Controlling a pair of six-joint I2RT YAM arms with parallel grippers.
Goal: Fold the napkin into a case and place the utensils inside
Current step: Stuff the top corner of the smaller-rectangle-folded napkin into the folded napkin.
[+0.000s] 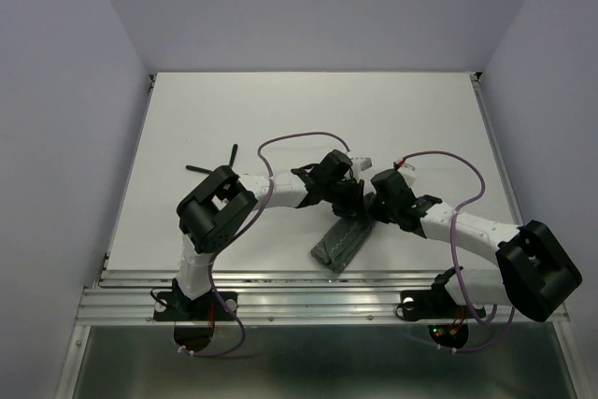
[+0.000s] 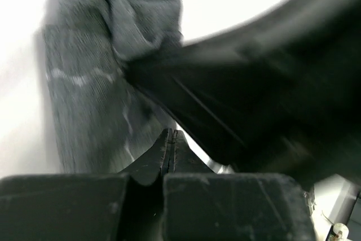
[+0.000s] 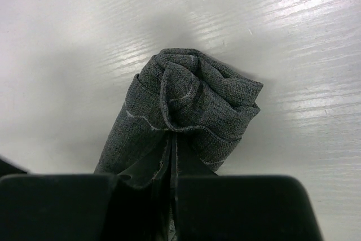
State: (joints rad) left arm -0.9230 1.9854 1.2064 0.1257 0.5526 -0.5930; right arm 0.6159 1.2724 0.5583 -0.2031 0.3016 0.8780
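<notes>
The napkin [image 1: 338,242] lies near the table's front middle as a narrow, bunched, tube-like strip of dark grey-green cloth, its far end lifted between both grippers. My right gripper [image 3: 172,135] is shut on a hemmed fold at the rolled end of the napkin [image 3: 197,100]; it also shows in the top view [image 1: 371,206]. My left gripper [image 2: 171,135] is shut, its tips beside the napkin [image 2: 84,83], with no cloth visible between them; it also shows in the top view [image 1: 348,200]. Two thin dark pieces [image 1: 213,163] lie at the left, possibly the utensils; no gold shows.
The white table [image 1: 308,109] is walled on three sides. A metal rail [image 1: 308,292] runs along the near edge by the arm bases. Purple cables [image 1: 299,137] loop over both arms. In the left wrist view the right arm's dark body [image 2: 271,83] is close on the right.
</notes>
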